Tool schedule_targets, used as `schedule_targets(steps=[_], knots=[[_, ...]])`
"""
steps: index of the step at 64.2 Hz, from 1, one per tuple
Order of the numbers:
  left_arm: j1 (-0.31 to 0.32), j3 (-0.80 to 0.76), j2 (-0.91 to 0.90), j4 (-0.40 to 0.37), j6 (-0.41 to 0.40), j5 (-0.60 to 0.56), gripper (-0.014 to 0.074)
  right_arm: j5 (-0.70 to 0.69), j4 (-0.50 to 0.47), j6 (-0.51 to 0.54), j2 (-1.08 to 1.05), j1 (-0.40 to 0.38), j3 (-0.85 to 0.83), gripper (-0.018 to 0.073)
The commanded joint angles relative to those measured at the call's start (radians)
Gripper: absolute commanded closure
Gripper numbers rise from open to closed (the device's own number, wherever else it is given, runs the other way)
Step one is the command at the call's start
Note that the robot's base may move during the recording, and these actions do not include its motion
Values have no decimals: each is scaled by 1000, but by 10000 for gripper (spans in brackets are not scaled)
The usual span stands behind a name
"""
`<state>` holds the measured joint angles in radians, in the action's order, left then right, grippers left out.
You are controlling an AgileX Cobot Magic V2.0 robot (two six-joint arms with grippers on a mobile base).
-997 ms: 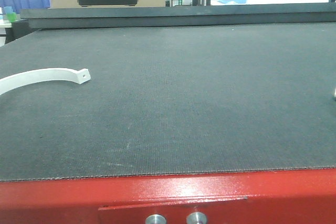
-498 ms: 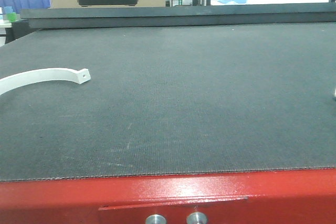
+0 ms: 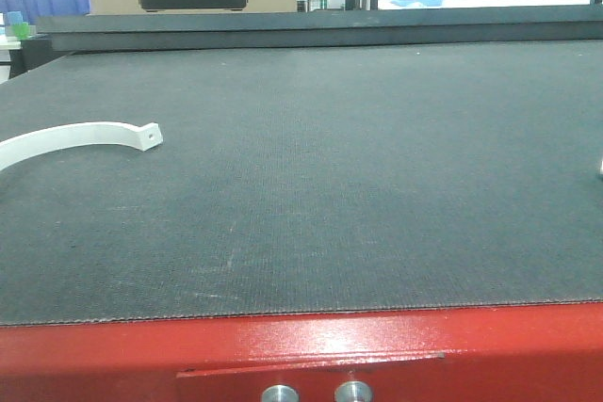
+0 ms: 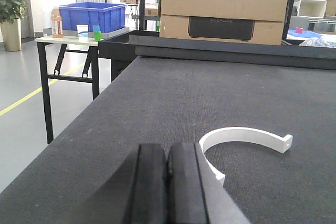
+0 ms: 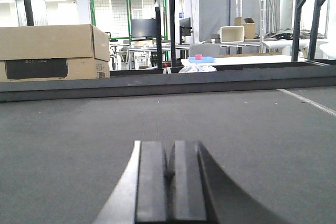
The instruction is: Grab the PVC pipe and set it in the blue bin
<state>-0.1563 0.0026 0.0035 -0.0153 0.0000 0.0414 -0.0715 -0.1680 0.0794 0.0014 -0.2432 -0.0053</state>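
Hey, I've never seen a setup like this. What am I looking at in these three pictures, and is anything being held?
It is a two-armed robot at a dark table. One picture looks across the table from the front; the others come from wrist cameras, so the black blocks at the bottom are the left pincer and right pincer, both shut, holding nothing. A curved white pipe lies just ahead of the left one. The blue bin sits on a side table beyond.
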Motion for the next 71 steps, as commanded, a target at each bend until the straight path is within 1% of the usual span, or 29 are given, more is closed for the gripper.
schedule_targets(steps=[1,10,17,22,25,29,38,46,51,59,65,71], knots=[[-1,-3,-4,-5,-7,-13,707,-33,5,0,-1,-4,-29,722],[-1,-3,-4,-3,-7,-27,707,-23,5,0,-1,-4,-80,722],[-1,-3,-4,3,0,-116,707,9,5,0,-1,-4,-134,722],[-1,-3,-4,-1,0,-154,707,64,5,0,-1,-4,-185,722],[-1,-3,-4,-16,0,-153,707,118,5,0,-1,-4,-220,722],[-1,-8,-4,-36,0,-123,707,174,6,0,-1,-4,-270,722],[-1,-80,-4,-36,0,-49,707,286,7,0,36,-4,-369,722],[-1,-190,-4,-36,0,29,707,384,7,0,125,-4,-459,722],[-1,-277,20,-20,0,87,707,424,7,0,198,-4,-519,722],[-1,-399,118,0,0,166,707,496,7,0,344,-4,-625,722],[-1,-487,233,0,0,236,707,603,7,0,471,-4,-722,722],[-1,-544,347,0,0,268,707,701,7,0,576,-4,-806,722]])
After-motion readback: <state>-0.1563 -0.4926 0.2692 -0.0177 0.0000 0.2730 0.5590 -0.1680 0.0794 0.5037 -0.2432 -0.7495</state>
